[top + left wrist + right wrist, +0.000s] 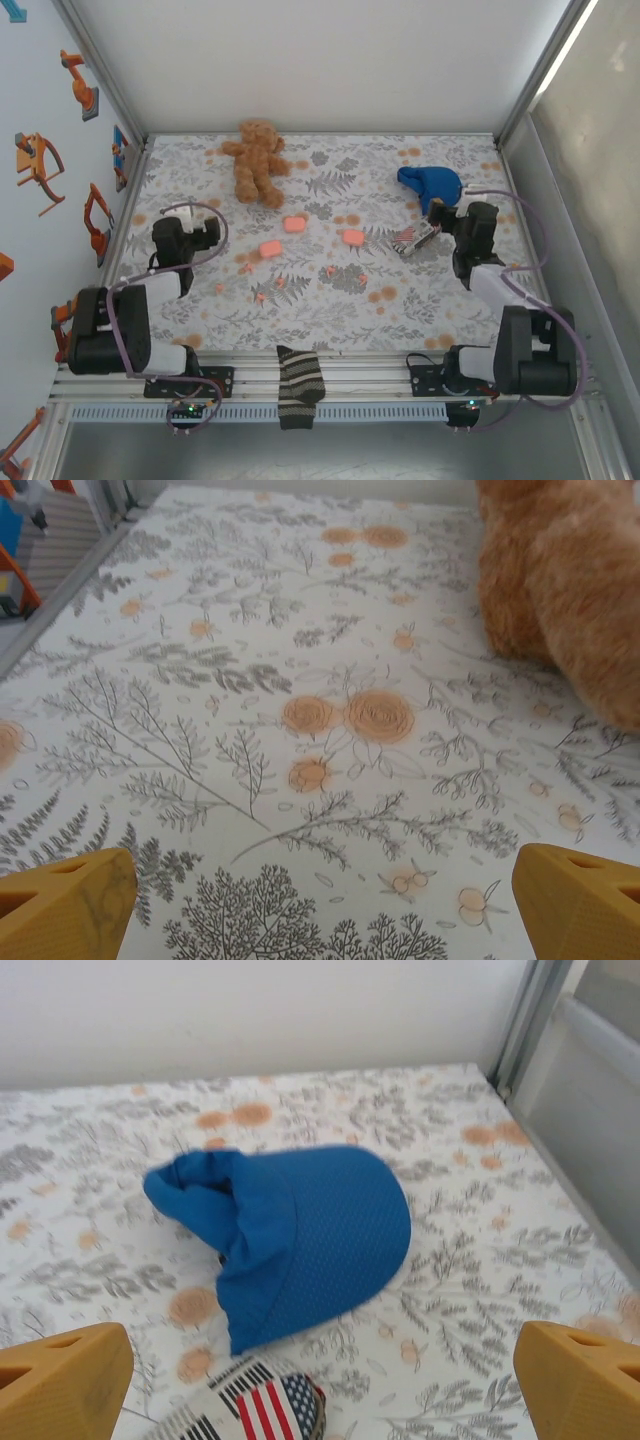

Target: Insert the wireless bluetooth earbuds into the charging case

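Desk: flat top under a matte cloth printed with grey ferns and orange roses, with white walls and aluminium rails around it.
Earbuds: tiny salmon-pink plastic earbuds, pea-like specks loose on the cloth just below the centre of the top view. About four can be picked out, but the orange blossoms make the count unsure.
Cases: three small, rounded salmon-pink plastic charging cases at the centre of the top view, apart from one another and just above the earbuds. I cannot tell whether the lids are up.
Bear: one fuzzy tan plush teddy bear, lying flat at upper centre-left.
Cap: one crumpled blue mesh-fabric cap with a curved brim, at the upper right of the top view.
Flag piece: one small stars-and-stripes printed item, just below the cap. Its shape is unclear.
Sock: one ribbed dark-and-tan striped sock, draped over the front rail at bottom centre.
Left jaws: released and spread wide, grasping nothing. Wedge-shaped yellow plastic fingertips sit in the bottom corners over bare cloth.
Right jaws: released and spread wide, grasping nothing. The yellow fingertips flank the flag piece.
Left wrist view: brings out the fine line-drawn print and the bear's curly pile at upper right.
Right wrist view: brings out the cap's mesh weave, which the top view renders as flat blue.
Top view: takes in the cases, earbuds and sock together.
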Controlling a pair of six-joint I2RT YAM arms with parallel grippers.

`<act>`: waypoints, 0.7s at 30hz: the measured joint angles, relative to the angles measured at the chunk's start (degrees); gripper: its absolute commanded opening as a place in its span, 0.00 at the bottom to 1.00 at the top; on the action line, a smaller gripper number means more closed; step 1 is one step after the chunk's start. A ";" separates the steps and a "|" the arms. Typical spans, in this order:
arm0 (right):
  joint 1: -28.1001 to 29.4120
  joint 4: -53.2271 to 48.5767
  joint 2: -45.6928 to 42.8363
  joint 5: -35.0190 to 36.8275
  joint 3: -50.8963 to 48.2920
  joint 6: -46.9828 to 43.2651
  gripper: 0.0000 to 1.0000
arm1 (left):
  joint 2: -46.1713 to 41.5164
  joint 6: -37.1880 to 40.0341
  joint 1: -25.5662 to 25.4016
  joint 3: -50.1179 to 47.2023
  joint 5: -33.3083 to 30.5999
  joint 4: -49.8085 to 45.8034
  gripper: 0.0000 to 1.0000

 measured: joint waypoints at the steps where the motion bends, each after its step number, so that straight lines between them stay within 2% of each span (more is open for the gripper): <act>1: 0.00 -2.67 -1.62 -0.66 1.79 -0.13 0.97 | -2.64 -0.42 -0.02 0.94 0.02 -1.95 0.96; 7: 0.00 -19.54 -7.56 -5.73 12.83 -0.39 0.99 | -15.45 -6.56 -0.09 7.26 0.98 -14.01 0.96; 11: 0.00 -30.21 -8.15 -10.40 19.15 -1.03 0.99 | -19.30 -12.68 -0.09 12.26 2.47 -24.92 0.96; 16: 0.00 -41.75 -8.15 -16.46 24.30 -2.95 0.98 | -21.75 -19.43 -0.09 13.70 8.46 -34.21 0.96; 21: 0.48 -49.59 -8.09 -20.35 26.99 -6.03 0.97 | -23.82 -22.29 -0.09 13.73 14.91 -42.66 0.96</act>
